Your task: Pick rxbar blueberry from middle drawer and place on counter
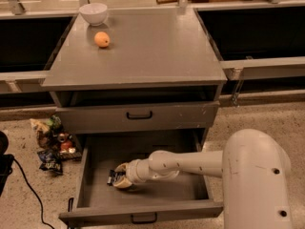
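Observation:
The rxbar blueberry (111,177), a dark wrapper with white lettering, lies on the floor of the open middle drawer (167,190), left of centre. My gripper (119,178) reaches into the drawer from the right. Its pale fingers are closed around the bar's right end, which they hide. The bar still rests low on the drawer floor. The counter (143,51) is the flat grey cabinet top above.
An orange fruit (101,39) and a white bowl (93,12) sit at the counter's back left. The drawer above (138,114) is closed. Snack packets (52,144) and a black cable (24,185) lie on the floor to the left. My white arm base (257,180) fills the lower right.

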